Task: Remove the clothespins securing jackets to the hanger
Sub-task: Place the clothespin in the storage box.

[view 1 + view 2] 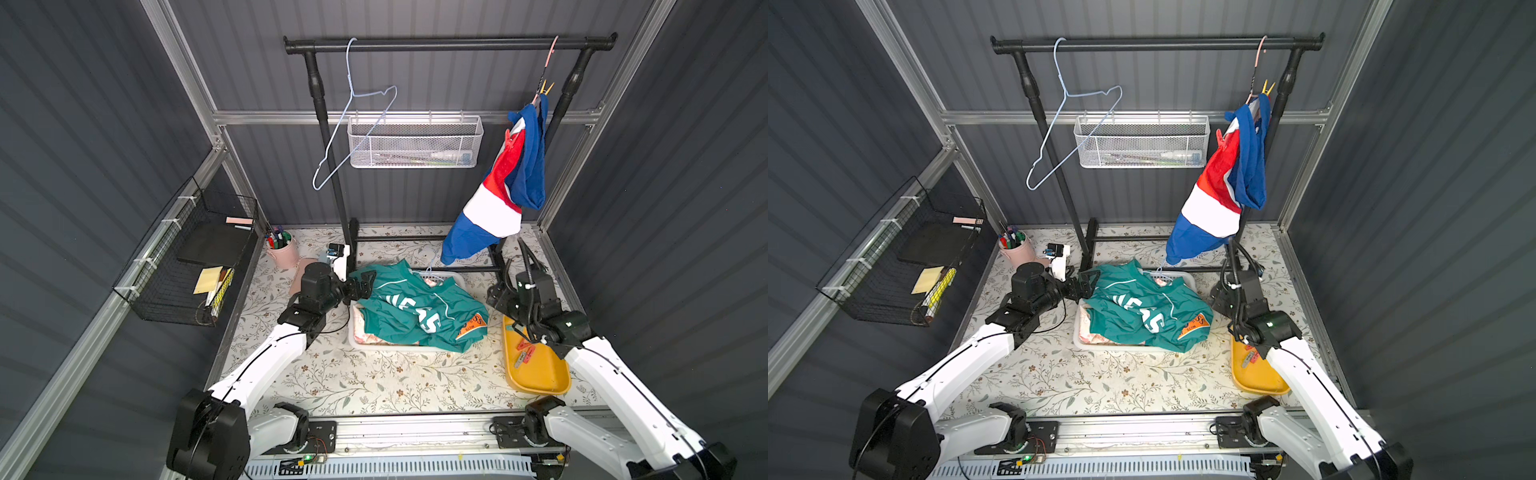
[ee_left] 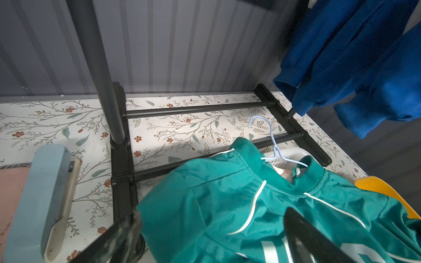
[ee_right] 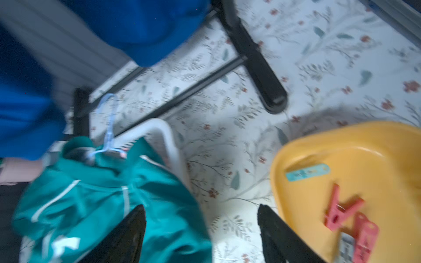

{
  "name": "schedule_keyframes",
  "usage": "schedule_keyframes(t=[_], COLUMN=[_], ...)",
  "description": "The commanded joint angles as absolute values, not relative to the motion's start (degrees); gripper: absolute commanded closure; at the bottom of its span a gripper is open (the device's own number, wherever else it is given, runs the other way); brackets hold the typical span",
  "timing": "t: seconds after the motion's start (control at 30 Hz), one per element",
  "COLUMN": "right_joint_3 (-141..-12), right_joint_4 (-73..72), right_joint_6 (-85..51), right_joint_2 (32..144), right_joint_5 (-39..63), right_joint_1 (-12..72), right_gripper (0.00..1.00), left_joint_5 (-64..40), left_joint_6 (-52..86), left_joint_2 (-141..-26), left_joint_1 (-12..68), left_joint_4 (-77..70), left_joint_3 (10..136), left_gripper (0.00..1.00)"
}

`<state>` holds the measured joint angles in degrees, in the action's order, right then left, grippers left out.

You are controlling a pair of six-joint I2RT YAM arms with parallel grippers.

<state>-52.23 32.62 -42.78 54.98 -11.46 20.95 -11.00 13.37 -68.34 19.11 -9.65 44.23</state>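
Left end effector (image 2: 213, 213) and right end effector (image 3: 201, 207) both spread wide, holding nothing
Blur smears the right wrist view, yet floral counter (image 3: 227, 136) and part of the teal jacket show between the right jaws. Just beside one finger lies the yellow tray (image 3: 341, 145) with two red clothespins (image 3: 339, 211), a pale teal clothespin (image 3: 307, 172) and a grey clothespin (image 3: 346, 248) cut by the frame edge. In both top views the bent right forearm hides part of that tray. High above and behind this end effector the red-white-blue jacket (image 1: 494, 199) hangs from the rail (image 1: 449, 43), a red clothespin (image 1: 510, 143) on its edge and a yellow clothespin (image 1: 547, 88) at its collar, its hanger mostly lost in cloth. The left arm reaches low and level; the teal jacket (image 2: 205, 193) lies between its jaws, contact unclear, and beneath it the cream-and-pink jacket (image 1: 376, 337) is nearly buried in the white basket (image 3: 169, 139)
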Motion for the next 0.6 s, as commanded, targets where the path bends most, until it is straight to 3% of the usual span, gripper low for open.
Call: schedule_keyframes(t=[0.0, 0.2, 0.57], right_joint_3=[-57.0, -73.5, -92.4], right_joint_4=[32.3, 34.2, 34.8], right_joint_6=[-37.6, -33.6, -33.0], right_joint_2=[57.5, 76.1, 104.1], right_joint_5=[-13.4, -5.7, -6.7], right_joint_1=[27.0, 33.5, 32.5], right_gripper=[0.21, 0.22, 0.26], left_joint_5=[-11.5, -11.5, -11.0], left_joint_6=[11.8, 11.7, 9.7], left_joint_2=[-69.3, -70.7, -71.4], left_joint_1=[19.6, 19.6, 19.6], left_joint_4=[-10.3, -11.0, -10.4], left_joint_3=[46.6, 46.7, 47.1], left_gripper=[0.01, 0.01, 0.01])
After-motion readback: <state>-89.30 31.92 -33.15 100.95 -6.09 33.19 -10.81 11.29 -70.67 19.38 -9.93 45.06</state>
